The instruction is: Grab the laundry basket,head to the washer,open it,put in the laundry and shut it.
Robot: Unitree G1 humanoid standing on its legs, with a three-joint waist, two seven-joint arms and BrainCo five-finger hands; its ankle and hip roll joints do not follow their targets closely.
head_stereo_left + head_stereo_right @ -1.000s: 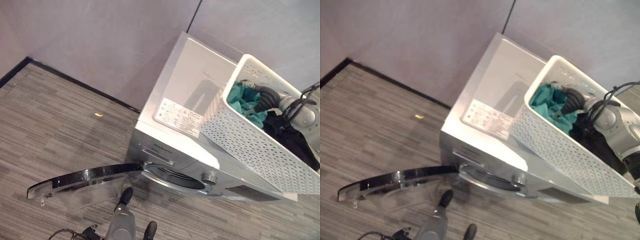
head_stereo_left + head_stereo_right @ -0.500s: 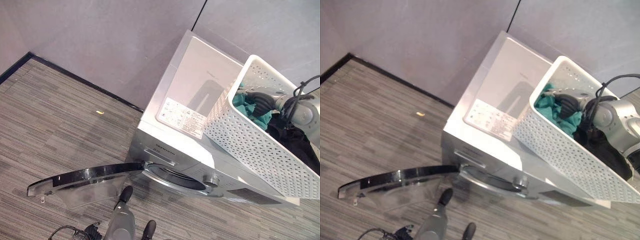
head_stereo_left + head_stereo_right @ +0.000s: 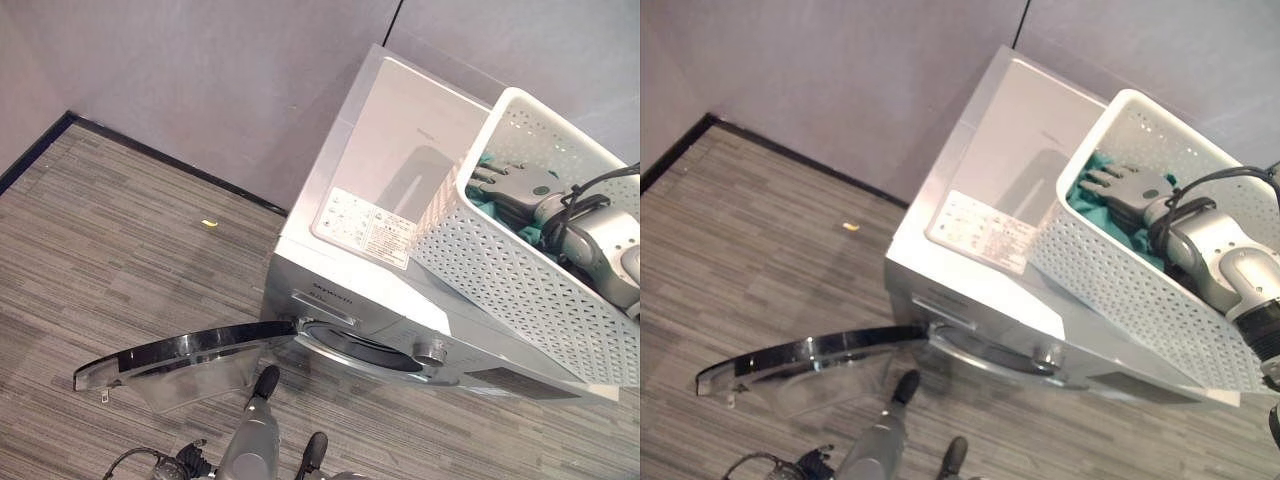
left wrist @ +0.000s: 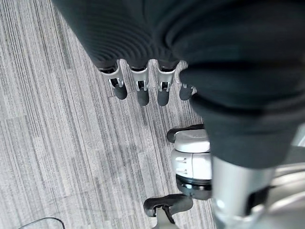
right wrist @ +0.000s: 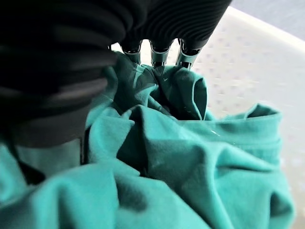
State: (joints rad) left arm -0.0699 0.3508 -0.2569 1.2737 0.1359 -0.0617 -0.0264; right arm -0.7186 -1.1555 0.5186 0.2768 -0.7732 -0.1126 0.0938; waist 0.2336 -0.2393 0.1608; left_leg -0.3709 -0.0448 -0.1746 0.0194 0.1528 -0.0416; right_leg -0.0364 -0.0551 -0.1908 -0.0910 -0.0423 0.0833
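Counting the things in sight, one washer point(image 3: 400, 250), one laundry basket point(image 3: 520, 280) and one teal garment point(image 5: 190, 167) could be made out, with two hands at work or at rest. The washer, silver-grey with a pale top, was stood against a grey wall point(image 3: 200, 90), and a printed label point(image 3: 365, 226) was seen on its top near the front edge. Its single round door point(image 3: 185, 352) was swung fully open to the robot's left, held level over the floor, so that the drum opening point(image 3: 365, 348) was left exposed; one knob point(image 3: 430, 353) was seen just beside the opening. The white perforated laundry basket was set on the washer's top at its right end, tilted, with the teal garment lying crumpled inside it.

The right hand point(image 3: 1130, 188) was reached into the basket from the right, and in the right wrist view its fingers point(image 5: 157, 59) were seen pressed down into the folds of the teal cloth; whether the cloth was pinched could not be told, since the tips were buried in it. The left hand point(image 4: 143, 86) was hung low in front of the washer, above the floor, with its fingers point(image 4: 139, 93) loosely extended side by side and nothing held.

The floor point(image 3: 120, 260) was covered in grey striped carpet, bordered by a dark skirting strip point(image 3: 150, 155) along the wall, and one small yellowish scrap point(image 3: 209, 222) was left lying on it.
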